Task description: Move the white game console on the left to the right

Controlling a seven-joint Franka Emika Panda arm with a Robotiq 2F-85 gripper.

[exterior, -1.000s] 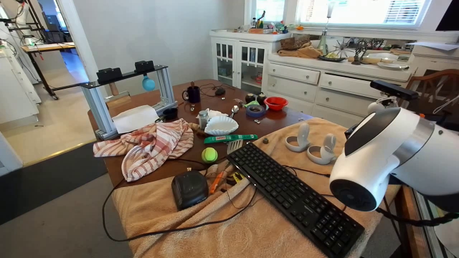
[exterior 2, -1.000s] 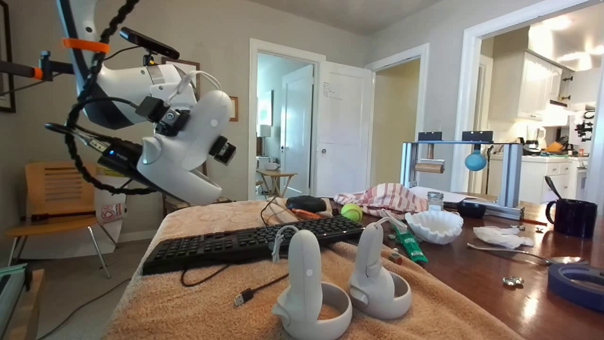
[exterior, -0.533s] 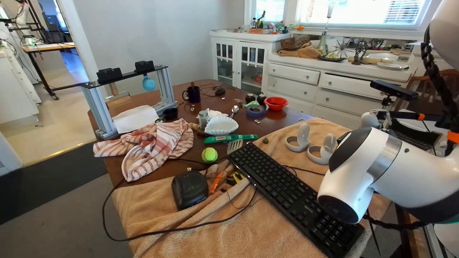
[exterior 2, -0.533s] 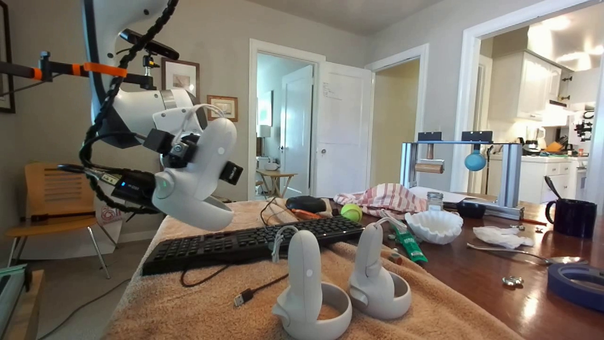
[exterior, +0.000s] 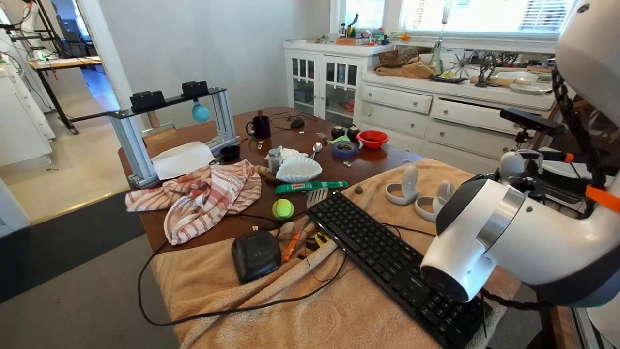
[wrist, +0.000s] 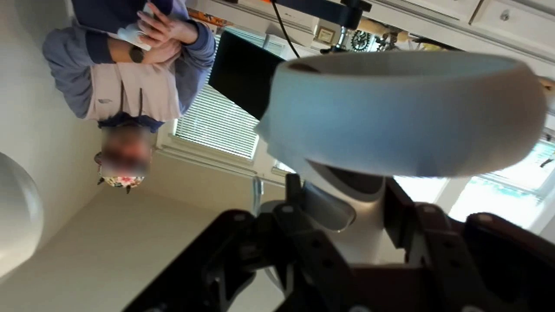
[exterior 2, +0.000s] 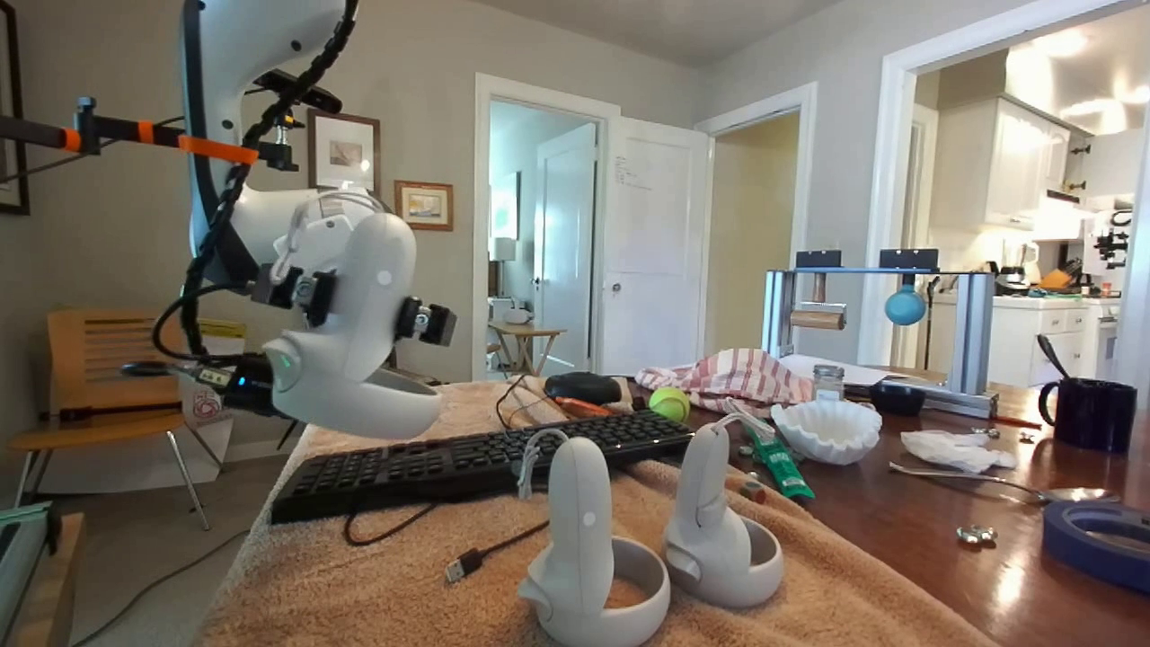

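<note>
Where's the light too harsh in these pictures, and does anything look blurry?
In an exterior view, the large window is washed out; in an exterior view, the wooden table shows bright glare; in the wrist view, the gripper holding the white VR controller looks dark and soft, and the person's face is blurred out.

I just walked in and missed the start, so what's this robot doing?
The robot arm has a white game controller gripped in its claw, held up in the air and not yet set down. Two similar controllers sit on the tan towel, near the black keyboard. A person shows in the wrist view.
</note>
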